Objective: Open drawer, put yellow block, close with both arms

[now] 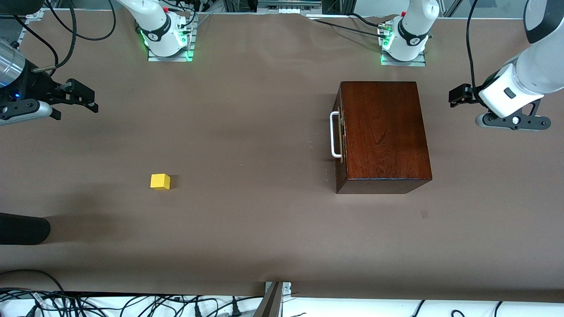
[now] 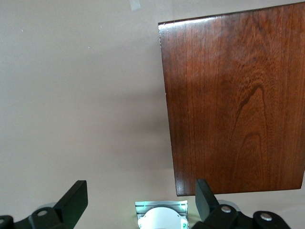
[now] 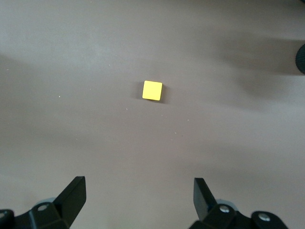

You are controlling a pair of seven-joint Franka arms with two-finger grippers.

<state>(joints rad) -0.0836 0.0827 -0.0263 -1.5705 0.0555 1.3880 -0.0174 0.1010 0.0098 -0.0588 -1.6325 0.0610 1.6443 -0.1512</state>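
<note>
Brown table (image 1: pixel 264 132), mahogany box (image 1: pixel 383 132), yellow block (image 1: pixel 160 181) well apart

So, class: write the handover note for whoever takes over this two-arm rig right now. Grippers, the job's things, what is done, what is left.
Left gripper: open, empty, up over the table at the left arm's end, beside the wooden box.
Right gripper: open, empty, up over the right arm's end.
Drawer: shut, white handle untouched.
Yellow block: on the table toward the right arm's end.
Done: nothing.
Left: open drawer, put block in, close it.
</note>
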